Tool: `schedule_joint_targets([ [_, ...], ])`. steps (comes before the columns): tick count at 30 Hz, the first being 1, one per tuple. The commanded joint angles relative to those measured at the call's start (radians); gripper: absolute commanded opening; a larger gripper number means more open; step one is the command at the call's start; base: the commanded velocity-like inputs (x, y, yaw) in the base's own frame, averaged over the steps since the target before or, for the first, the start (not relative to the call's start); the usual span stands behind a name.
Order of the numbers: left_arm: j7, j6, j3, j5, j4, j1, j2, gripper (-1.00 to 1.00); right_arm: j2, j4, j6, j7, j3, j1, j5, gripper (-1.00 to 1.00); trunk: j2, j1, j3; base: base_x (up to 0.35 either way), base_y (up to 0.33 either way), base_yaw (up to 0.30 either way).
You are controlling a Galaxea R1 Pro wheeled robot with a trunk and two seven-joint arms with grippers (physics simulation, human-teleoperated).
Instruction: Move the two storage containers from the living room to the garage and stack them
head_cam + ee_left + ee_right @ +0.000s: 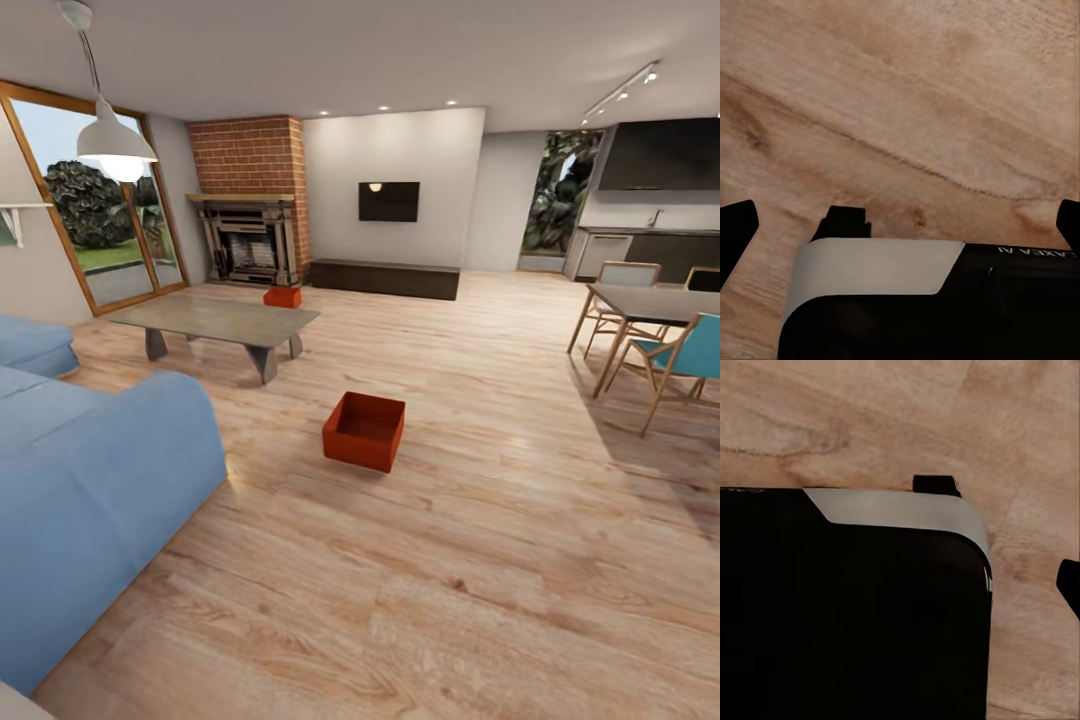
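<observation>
Head view: a big living room with a light wood floor (480, 560).
Blue sofa (90, 480): at the far left, close to the camera.
Glass door (100, 200): behind the sofa, with green bushes outside.
Lamp (115, 140): white, hanging from the ceiling on the left.
Coffee table (215, 320): low and grey, past the sofa.
Far red bin (283, 296): on the floor just behind the coffee table, in front of the brick fireplace (250, 215).
Near red bin (364, 431): on the wood floor in the middle of the room, open top up, nothing inside. It is well apart from the far bin.
TV (389, 201): black, on the white wall, above a long dark bench.
Dining table (660, 305): on the right, with a teal chair (685, 360) next to it.
Left claw (900, 225): seen in the left wrist view, its two black tips far apart, wide open over bare wood, holding nothing.
Right claw: in the right wrist view one black tip (1069, 585) shows over the wood beside the robot's dark body; I cannot tell if it is open or closed.
Bins and claws: both bins are far from the claws.
</observation>
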Motion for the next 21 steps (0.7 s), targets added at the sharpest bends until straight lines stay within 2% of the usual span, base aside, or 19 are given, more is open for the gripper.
schedule_joint_targets([
  [1, -0.007, -0.003, 0.006, -0.001, 0.0, -0.001, 0.0, 1.0, 0.012, -0.064, 0.06, -0.004, 0.002, 0.0, 0.002, 1.0, 0.0, 0.0, -0.001, 0.226, 0.206, 0.0],
  [4, -0.013, 0.001, 0.006, -0.001, -0.001, -0.001, 0.0, 1.0, 0.033, -0.176, 0.162, -0.005, 0.004, 0.0, 0.005, 1.0, 0.0, 0.0, -0.001, 0.225, 0.207, 0.0],
  [6, -0.015, 0.008, 0.006, -0.003, -0.001, -0.003, -0.002, 1.0, 0.049, -0.316, 0.299, -0.006, 0.01, -0.003, 0.008, 1.0, 0.0, 0.0, -0.001, 0.226, 0.209, 0.0],
  [9, -0.013, 0.012, -0.004, -0.005, -0.001, -0.011, -0.004, 1.0, 0.053, -0.432, 0.41, -0.006, 0.014, -0.036, 0.009, 1.0, 0.0, 0.0, -0.001, 0.238, 0.213, 0.0],
  [14, -0.01, 0.013, -0.021, -0.004, -0.003, -0.034, -0.006, 1.0, 0.052, -0.479, 0.447, -0.008, 0.011, -0.084, 0.004, 1.0, 0.0, 0.0, -0.001, 0.27, 0.207, 0.0],
  [19, -0.009, 0.011, -0.027, -0.004, -0.004, -0.093, -0.009, 1.0, 0.054, -0.488, 0.407, -0.008, 0.008, -0.107, -0.003, 1.0, 0.0, 0.0, -0.001, 0.284, 0.202, 0.0],
  [21, -0.01, 0.008, -0.029, -0.004, -0.036, -0.118, -0.009, 1.0, 0.055, -0.488, 0.391, -0.009, 0.007, -0.111, -0.001, 1.0, 0.0, 0.0, -0.001, 0.277, 0.2, 0.0],
])
